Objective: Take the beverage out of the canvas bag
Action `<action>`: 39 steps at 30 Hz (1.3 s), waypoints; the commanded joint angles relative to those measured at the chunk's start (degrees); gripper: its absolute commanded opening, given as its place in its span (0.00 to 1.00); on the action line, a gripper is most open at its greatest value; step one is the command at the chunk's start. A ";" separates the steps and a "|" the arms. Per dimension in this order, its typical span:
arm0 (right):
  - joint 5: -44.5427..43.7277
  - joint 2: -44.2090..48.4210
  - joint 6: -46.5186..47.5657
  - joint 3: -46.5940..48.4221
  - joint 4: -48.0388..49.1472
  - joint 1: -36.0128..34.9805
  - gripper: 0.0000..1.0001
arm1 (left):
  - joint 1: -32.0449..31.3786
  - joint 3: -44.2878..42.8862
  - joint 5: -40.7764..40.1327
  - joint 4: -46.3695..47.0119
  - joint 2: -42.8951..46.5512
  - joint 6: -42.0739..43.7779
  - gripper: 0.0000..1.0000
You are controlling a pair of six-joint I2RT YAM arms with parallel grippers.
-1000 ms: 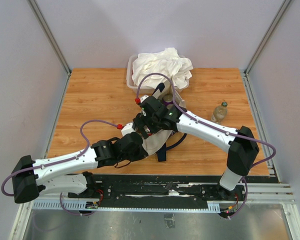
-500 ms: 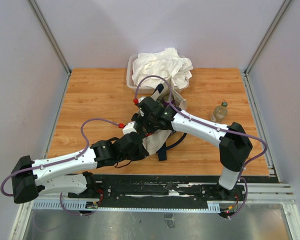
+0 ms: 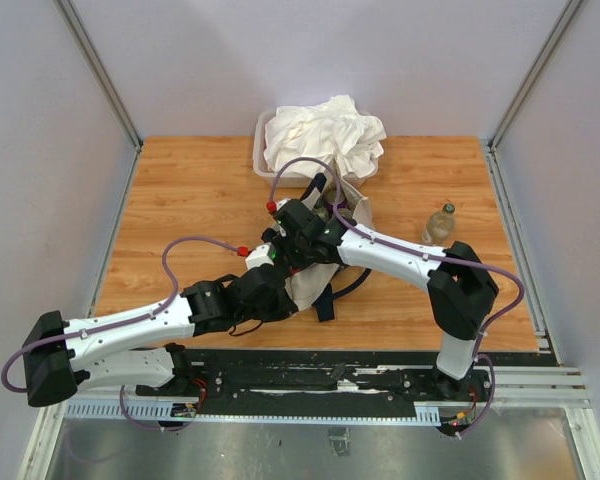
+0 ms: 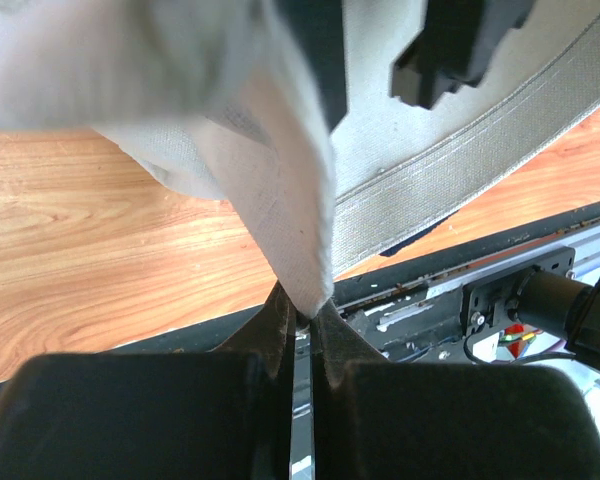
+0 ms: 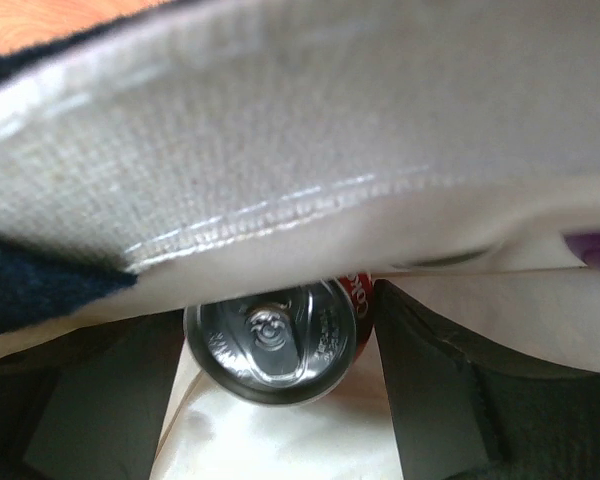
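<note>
The cream canvas bag [image 3: 303, 287] with navy handles lies at the table's middle. My left gripper [image 3: 278, 292] is shut on a fold of the bag's fabric [image 4: 285, 210], pinched between the fingertips [image 4: 302, 312]. My right gripper [image 3: 320, 212] reaches into the bag's mouth under its rim [image 5: 280, 150]. It is open, with its jaws either side of a red cola can [image 5: 270, 340] whose silver top faces the camera. The right finger [image 5: 430, 385] stands just off the can's side. The can is hidden in the top view.
A clear tub of white cloth [image 3: 325, 135] stands behind the bag at the table's far edge. A small bottle [image 3: 439, 224] stands on the wood to the right. The arms cross over the bag. The rail runs along the near edge.
My right arm has shifted left and pushed its gripper further into the bag. The left arm and its hold on the bag have not moved.
</note>
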State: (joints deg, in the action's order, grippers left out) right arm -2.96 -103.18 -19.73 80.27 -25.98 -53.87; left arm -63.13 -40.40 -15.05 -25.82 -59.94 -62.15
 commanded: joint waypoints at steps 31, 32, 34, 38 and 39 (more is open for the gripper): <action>-13.62 12.19 10.09 11.74 -10.89 -4.69 0.01 | -0.53 1.02 1.30 1.52 -0.33 0.01 0.00; -14.62 13.24 10.45 12.38 -10.88 -4.67 0.01 | -0.58 1.03 1.21 1.51 -0.28 -0.03 0.00; -16.98 15.31 11.51 13.37 -10.86 -4.67 0.01 | -0.61 1.07 1.25 1.55 -0.26 -0.02 0.00; -22.01 19.77 13.88 15.11 -10.89 -4.74 0.01 | -0.53 1.12 1.24 1.47 -0.17 -0.06 0.00; -24.81 20.84 14.45 15.46 -10.95 -4.68 0.01 | -0.56 1.19 1.25 1.50 -0.17 -0.01 0.00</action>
State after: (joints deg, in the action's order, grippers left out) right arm -18.31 -87.90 -9.17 91.85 -38.30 -57.91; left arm -63.53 -40.05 -14.50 -23.86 -59.72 -61.95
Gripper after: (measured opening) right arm 0.680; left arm 0.041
